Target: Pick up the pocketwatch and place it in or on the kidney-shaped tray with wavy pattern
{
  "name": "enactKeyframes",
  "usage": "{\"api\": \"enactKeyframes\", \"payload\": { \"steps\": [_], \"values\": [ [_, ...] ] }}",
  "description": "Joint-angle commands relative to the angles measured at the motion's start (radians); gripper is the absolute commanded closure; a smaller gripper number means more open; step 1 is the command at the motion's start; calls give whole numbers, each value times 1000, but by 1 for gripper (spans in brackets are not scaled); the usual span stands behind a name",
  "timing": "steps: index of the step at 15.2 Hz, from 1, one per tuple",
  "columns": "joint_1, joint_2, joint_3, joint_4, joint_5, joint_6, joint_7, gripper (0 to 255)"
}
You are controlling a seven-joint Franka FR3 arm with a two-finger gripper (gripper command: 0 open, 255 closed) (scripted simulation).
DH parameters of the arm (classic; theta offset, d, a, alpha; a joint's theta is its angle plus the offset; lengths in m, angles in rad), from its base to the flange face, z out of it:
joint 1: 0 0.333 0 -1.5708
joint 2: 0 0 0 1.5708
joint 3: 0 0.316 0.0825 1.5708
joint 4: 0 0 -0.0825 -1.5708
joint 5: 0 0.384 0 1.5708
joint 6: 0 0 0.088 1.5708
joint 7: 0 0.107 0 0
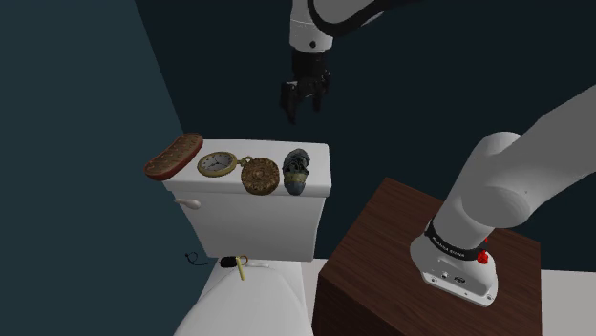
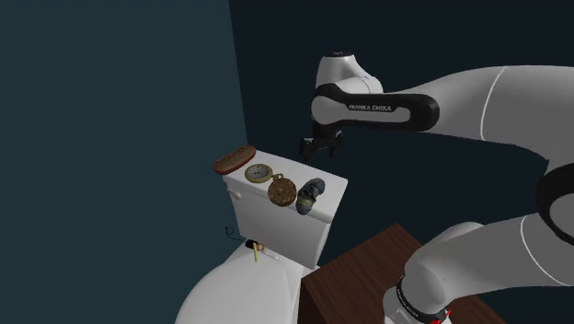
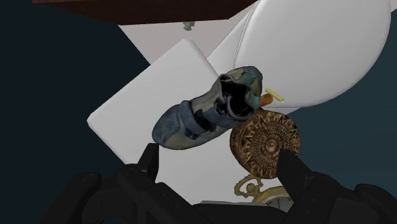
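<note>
I'm seeing the jaws hanging wide apart, gripping nothing, above the toilet tank lid (image 1: pixel 323 162). The pocketwatch (image 1: pixel 239 169) is lying face up on the lid, below the jaws and off to the tray side. Its long axis is running along the lid, with the dial pointing at the kidney-shaped tray (image 1: pixel 174 155) and the crown and ring pointing at the shoe (image 1: pixel 297 170). The shoe is sitting nearly straight under the jaws, between the fingers (image 3: pixel 149 159) and untouched. The tray is overhanging the lid's end, farthest from the jaws.
</note>
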Motion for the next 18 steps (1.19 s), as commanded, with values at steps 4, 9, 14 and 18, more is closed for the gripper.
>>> {"api": "enactKeyframes", "payload": {
  "steps": [4, 9, 14, 18],
  "values": [
    [-1, 172, 40, 48, -13, 121, 57, 0],
    [-1, 361, 69, 134, -49, 216, 119, 0],
    [11, 556, 81, 252, -102, 282, 184, 0],
    [29, 687, 78, 350, -139, 309, 224, 0]
  ]
}}
